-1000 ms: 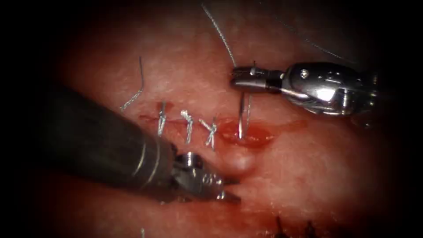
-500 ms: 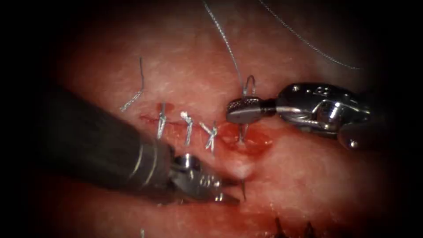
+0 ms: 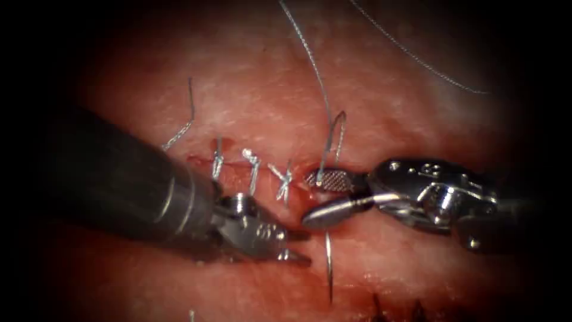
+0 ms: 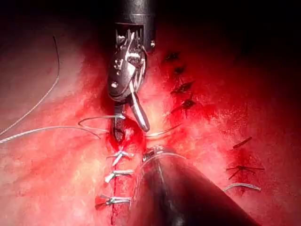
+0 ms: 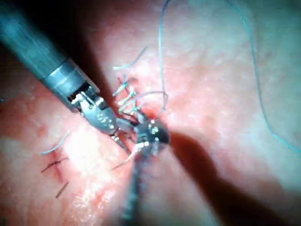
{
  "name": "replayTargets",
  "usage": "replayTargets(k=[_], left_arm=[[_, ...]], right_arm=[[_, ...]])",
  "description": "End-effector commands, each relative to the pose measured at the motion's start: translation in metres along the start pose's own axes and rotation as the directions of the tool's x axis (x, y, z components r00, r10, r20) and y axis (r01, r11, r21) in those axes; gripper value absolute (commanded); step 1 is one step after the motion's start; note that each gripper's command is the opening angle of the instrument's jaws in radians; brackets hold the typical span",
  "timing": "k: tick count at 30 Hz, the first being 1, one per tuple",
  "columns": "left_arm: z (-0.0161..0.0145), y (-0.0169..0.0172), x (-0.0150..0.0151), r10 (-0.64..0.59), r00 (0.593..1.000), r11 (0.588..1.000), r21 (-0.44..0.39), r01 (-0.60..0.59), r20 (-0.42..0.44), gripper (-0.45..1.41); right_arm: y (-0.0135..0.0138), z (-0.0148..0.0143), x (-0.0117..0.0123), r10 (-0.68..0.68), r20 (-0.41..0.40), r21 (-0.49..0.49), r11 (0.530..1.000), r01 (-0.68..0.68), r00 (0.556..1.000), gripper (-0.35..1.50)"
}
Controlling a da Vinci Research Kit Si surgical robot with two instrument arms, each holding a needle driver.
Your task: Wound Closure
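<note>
Endoscope: needle (image 3: 328, 268) mid-curve buried in the tissue (image 3: 417, 274) across the cut (image 3: 310, 179); tip end emerges, long axis vertical. Right tool (image 3: 311, 200) jaws parted, released. Left tool (image 3: 301, 247) jaws parted, empty. Left wrist: thread (image 4: 42, 129) trails off. Right wrist: jaw detail indistinct.

Glossy metal right pincer (image 3: 322, 200), shiny steel needle (image 3: 328, 262), wet glistening tissue (image 3: 417, 262).
</note>
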Motion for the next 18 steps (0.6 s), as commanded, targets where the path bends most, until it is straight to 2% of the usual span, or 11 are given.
replayTargets(k=[1, 3, 4, 6, 10, 18], left_arm=[[0.0007, 0.0010, -0.0004, 0.005, 1.000, 1.000, -0.007, -0.005, -0.002, 0.19], [0.0001, 0.0019, -0.0006, 0.071, 0.996, 0.997, 0.017, -0.070, -0.056, 0.26], [0.0001, 0.0019, -0.0006, 0.071, 0.996, 0.997, 0.017, -0.070, -0.056, 0.26], [-0.0004, 0.0025, -0.0013, 0.129, 0.981, 0.991, 0.065, -0.120, -0.142, 0.26], [-0.0005, 0.0026, -0.0011, 0.175, 0.966, 0.982, 0.103, -0.158, -0.190, 0.27], [-0.0009, 0.0024, 0.0018, 0.212, 0.927, 0.968, 0.198, -0.156, -0.310, 0.31]], right_arm=[[0.0005, 0.0002, -0.0010, -0.007, -0.004, -0.010, 1.000, 0.007, 1.000, 1.15], [0.0026, -0.0024, -0.0011, -0.008, -0.038, -0.028, 1.000, 0.007, 0.999, 1.21], [0.0026, -0.0024, -0.0011, -0.008, -0.038, -0.028, 1.000, 0.007, 0.999, 1.21], [0.0043, -0.0056, -0.0010, -0.020, -0.071, -0.078, 0.997, 0.014, 0.997, 1.23], [0.0048, -0.0067, -0.0009, -0.025, -0.092, -0.107, 0.994, 0.015, 0.995, 1.23], [0.0051, -0.0061, -0.0014, -0.031, -0.094, -0.119, 0.993, 0.020, 0.995, 1.20]])
